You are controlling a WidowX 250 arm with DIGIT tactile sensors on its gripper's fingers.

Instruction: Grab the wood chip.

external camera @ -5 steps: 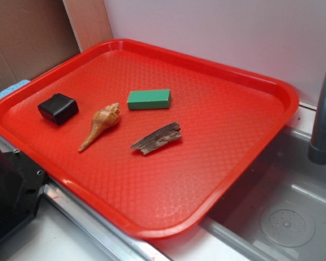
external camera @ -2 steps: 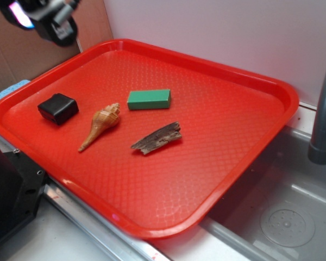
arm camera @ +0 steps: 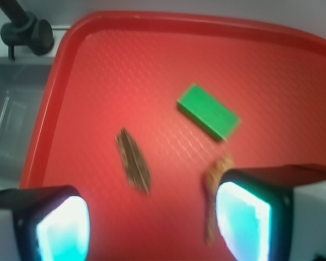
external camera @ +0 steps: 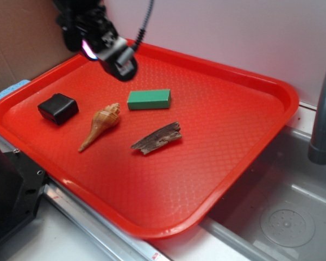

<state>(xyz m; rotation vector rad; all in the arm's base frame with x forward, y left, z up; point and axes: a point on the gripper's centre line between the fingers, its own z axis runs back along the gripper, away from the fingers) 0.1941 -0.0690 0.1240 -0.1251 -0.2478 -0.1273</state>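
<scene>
A small black box (external camera: pixel 58 107) sits on the red plastic tray (external camera: pixel 244 136), below and left of the black gripper (external camera: pixel 122 66). The gripper hovers high, its jaws spread wide and holding nothing. Under it lie a tan spiral seashell (external camera: pixel 100 125) and a green rectangular block (external camera: pixel 149 99). The dark grey-brown splintered wood chip (external camera: pixel 157 138) lies flat, well below and right of the gripper, untouched.

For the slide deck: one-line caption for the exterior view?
WidowX gripper above the red tray's far-left corner, wood chip ungrasped beside seashell, green block and black box.
</scene>
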